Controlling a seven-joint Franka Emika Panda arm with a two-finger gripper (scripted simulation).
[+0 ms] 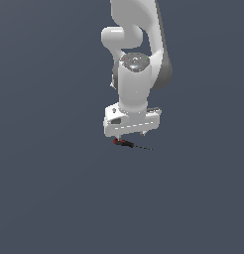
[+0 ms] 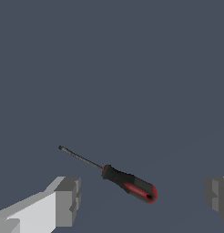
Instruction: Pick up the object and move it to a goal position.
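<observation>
The object is a tiny screwdriver [image 1: 125, 143] with a red-and-black handle and a thin dark shaft. It lies flat on the grey surface just under the white gripper [image 1: 131, 135]. In the wrist view the screwdriver [image 2: 130, 184] lies between the two grey fingertips [image 2: 68, 200], handle toward one side, shaft [image 2: 80, 157] pointing away. The gripper [image 2: 143, 198] is open wide, with a clear gap on each side of the handle. It touches nothing.
The plain dark grey surface [image 1: 54, 198] fills both views. The white arm [image 1: 139, 59] rises above the gripper. No other objects show.
</observation>
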